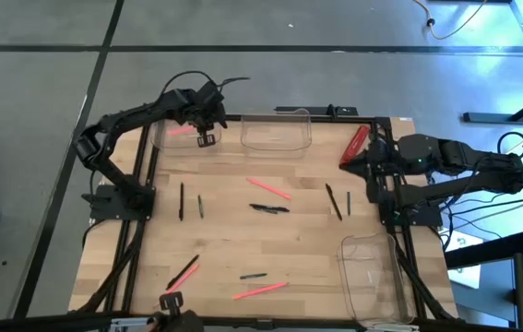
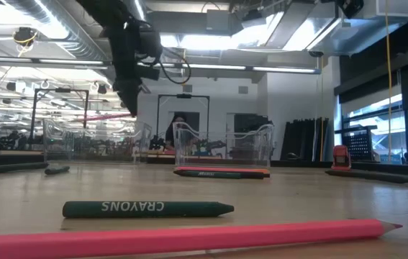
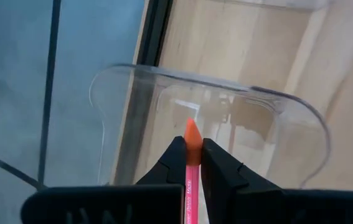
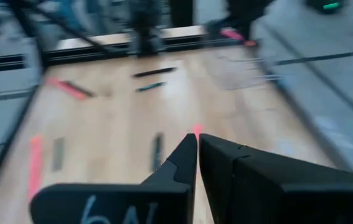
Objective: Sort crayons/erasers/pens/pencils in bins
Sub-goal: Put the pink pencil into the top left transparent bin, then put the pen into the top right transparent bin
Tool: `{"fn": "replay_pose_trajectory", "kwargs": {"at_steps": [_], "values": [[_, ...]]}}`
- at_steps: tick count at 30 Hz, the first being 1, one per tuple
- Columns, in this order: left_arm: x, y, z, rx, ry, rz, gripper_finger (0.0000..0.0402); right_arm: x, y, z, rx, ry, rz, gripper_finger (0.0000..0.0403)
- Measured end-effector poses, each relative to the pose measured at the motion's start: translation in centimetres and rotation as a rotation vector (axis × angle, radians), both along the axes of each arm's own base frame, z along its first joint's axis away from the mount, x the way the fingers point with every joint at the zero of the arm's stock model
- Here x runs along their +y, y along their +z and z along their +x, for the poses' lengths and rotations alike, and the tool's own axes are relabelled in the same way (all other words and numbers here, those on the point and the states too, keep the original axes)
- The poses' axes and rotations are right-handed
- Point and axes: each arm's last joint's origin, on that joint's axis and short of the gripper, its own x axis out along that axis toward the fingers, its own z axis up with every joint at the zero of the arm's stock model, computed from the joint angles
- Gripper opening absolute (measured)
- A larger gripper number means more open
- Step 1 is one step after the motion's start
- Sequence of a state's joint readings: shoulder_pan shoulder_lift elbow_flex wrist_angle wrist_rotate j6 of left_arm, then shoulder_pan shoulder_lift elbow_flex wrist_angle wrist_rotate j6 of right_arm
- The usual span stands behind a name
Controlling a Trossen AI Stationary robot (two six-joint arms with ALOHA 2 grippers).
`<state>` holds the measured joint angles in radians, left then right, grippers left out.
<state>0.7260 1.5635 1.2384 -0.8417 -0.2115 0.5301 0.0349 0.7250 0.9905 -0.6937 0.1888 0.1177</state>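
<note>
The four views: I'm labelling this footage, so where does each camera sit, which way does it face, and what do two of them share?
High view: overhead, looking straight down on the table; both arms show.
Low view: at tabletop height, looking level across a green crayon into the room; one arm hangs in from above.
Left wrist view: on the left arm, facing a clear bin; left pincer shut on a pink pencil.
Right wrist view: on the right arm, facing the tabletop; right pincer shut, empty.
Shared: high and left wrist views both show that bin.
</note>
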Motion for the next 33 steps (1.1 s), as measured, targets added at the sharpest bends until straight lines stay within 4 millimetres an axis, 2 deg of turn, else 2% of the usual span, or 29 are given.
{"fn": "replay_pose_trajectory", "kwargs": {"at_steps": [5, 15, 23, 28, 33], "values": [[0.1, -1.3, 0.0, 0.011, -0.054, 0.022, 0.0015, -0.3, 0.0, -0.1, -0.001, -0.104, -0.051, 0.0021], [-0.1, -3.0, -0.5, 0.013, -0.016, 0.004, 0.0023, -0.4, 0.0, -0.1, -0.004, -0.117, -0.043, 0.0021], [0.1, -3.0, -0.4, 0.002, -0.031, 0.024, 0.0062, -0.4, 0.0, -0.1, -0.011, -0.128, -0.018, 0.0021], [0.3, -2.9, -0.4, -0.008, -0.025, 0.037, 0.007, -0.4, 0.0, -0.1, -0.009, -0.126, -0.024, 0.0021], [0.2, -2.6, -0.5, -0.063, 0.09, 0.022, 0.0071, -0.4, 0.1, -0.1, -0.015, -0.127, -0.019, 0.0021]]}}
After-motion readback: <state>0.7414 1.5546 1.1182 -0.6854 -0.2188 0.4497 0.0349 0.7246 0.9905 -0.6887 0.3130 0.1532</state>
